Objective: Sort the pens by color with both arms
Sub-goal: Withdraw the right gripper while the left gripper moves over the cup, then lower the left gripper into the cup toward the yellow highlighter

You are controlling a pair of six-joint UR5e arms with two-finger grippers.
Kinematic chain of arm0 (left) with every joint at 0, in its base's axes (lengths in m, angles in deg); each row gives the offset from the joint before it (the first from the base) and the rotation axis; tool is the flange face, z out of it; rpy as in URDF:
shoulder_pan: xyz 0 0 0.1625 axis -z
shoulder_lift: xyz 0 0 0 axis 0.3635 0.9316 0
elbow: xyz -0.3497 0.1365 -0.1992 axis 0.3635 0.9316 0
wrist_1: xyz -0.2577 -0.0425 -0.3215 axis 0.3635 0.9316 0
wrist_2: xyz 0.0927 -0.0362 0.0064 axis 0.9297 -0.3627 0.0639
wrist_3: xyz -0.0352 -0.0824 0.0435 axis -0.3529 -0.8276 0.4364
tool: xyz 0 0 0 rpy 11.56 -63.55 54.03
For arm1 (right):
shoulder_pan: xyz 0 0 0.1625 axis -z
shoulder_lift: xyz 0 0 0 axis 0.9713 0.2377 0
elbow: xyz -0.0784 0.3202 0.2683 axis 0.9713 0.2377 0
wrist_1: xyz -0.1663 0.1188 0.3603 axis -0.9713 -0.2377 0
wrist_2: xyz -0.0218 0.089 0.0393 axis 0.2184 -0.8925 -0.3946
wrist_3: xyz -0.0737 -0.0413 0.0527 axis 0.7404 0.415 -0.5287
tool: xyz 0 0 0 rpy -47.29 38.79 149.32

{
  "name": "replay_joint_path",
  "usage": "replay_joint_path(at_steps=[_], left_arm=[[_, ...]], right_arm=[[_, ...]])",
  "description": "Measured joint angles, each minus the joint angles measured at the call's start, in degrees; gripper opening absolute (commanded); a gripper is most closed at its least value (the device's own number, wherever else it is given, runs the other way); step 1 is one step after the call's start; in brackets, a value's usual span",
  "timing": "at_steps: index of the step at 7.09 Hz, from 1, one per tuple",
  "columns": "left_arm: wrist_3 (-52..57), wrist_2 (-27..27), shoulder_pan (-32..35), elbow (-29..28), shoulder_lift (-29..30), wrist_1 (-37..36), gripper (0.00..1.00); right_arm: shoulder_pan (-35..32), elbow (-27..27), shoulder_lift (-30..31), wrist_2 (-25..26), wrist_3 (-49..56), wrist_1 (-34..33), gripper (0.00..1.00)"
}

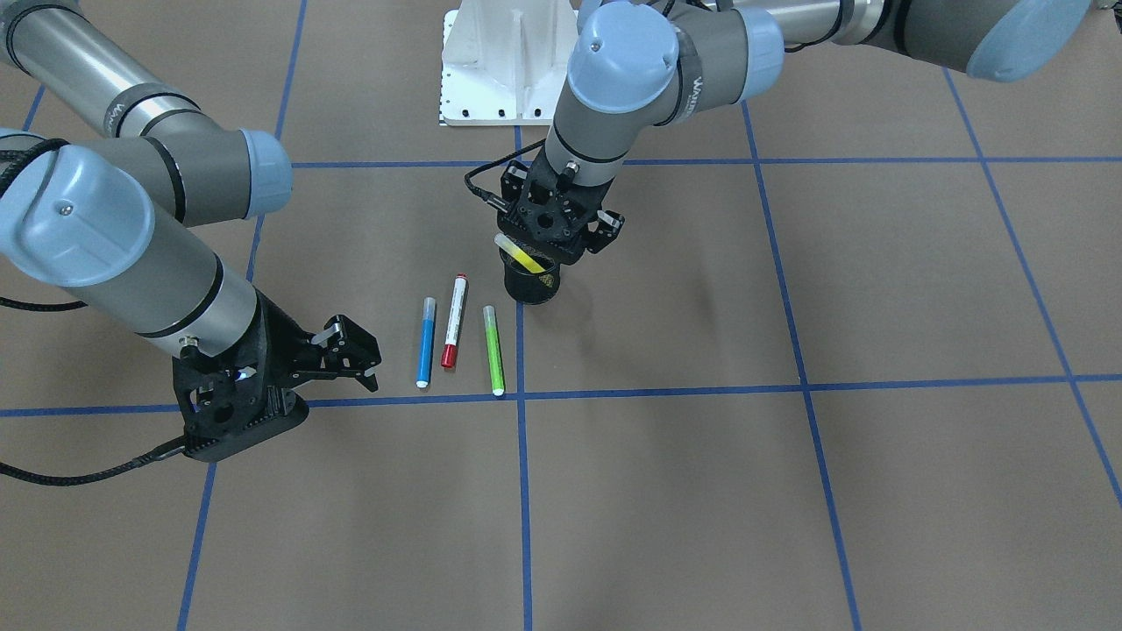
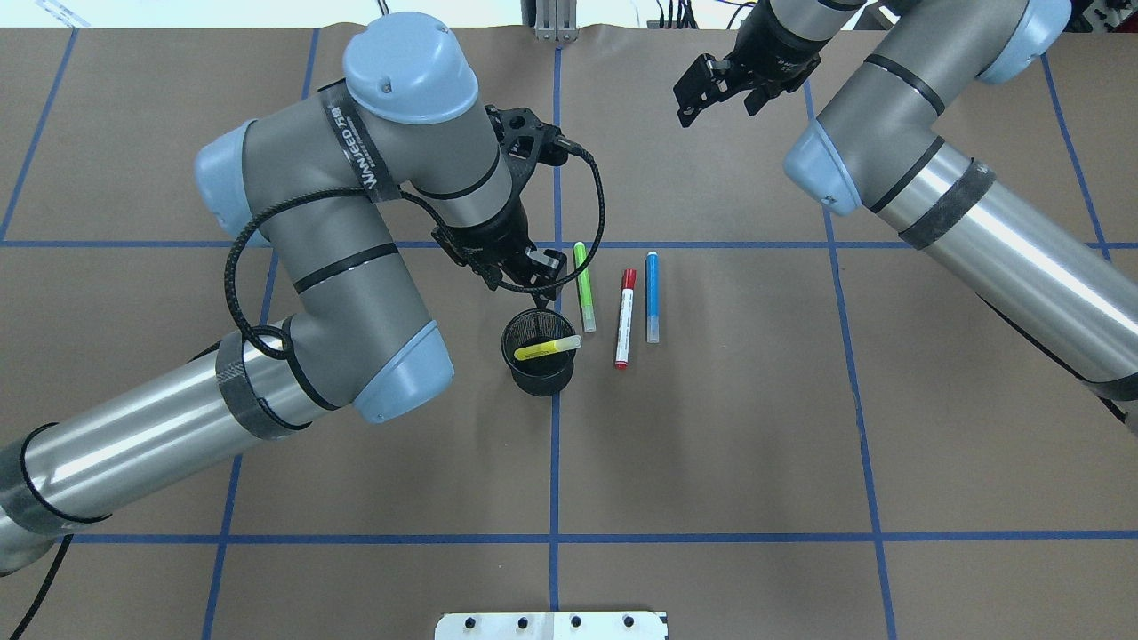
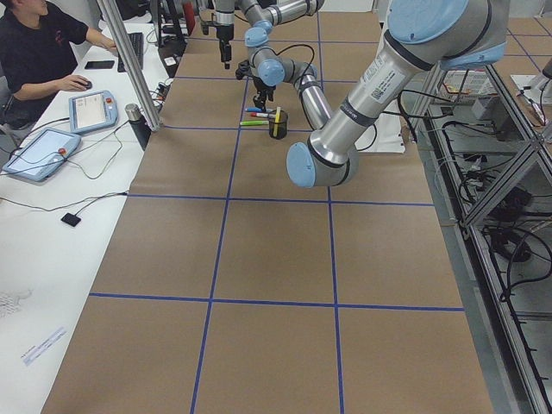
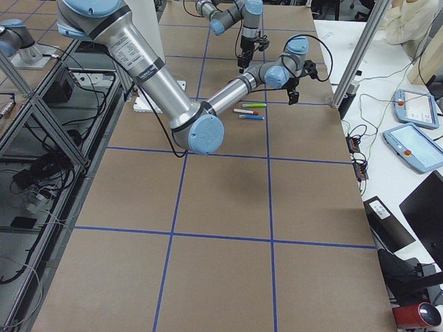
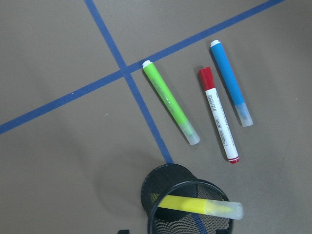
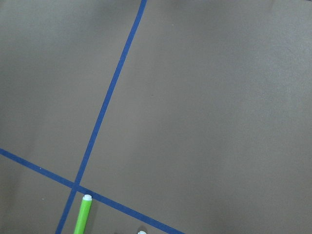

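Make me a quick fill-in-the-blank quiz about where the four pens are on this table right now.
The yellow pen leans inside the black mesh ____.
The white pen with red cap lies ____ the green pen and the blue pen.
____ pens lie flat on the table.
Missing words: cup, between, three.

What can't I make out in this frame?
- Left gripper, fingers: front view, its own body covers them; open or shut unclear.
- Yellow pen, lower end: left wrist view, behind the cup rim.
- Green pen: right wrist view, cut off by bottom edge.
- Red-capped pen, print: too small.
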State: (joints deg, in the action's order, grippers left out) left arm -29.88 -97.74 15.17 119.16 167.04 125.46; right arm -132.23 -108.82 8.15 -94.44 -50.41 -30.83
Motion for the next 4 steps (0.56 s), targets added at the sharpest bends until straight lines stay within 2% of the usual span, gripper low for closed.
replay_joint_path(at_steps=[4], left_arm=[[-2.66, 2.63, -2.99, -5.4, 2.06, 5.55, 0.67]], right_arm=[[0.12, 0.04, 0.37, 0.32, 0.0, 0.08, 0.99]])
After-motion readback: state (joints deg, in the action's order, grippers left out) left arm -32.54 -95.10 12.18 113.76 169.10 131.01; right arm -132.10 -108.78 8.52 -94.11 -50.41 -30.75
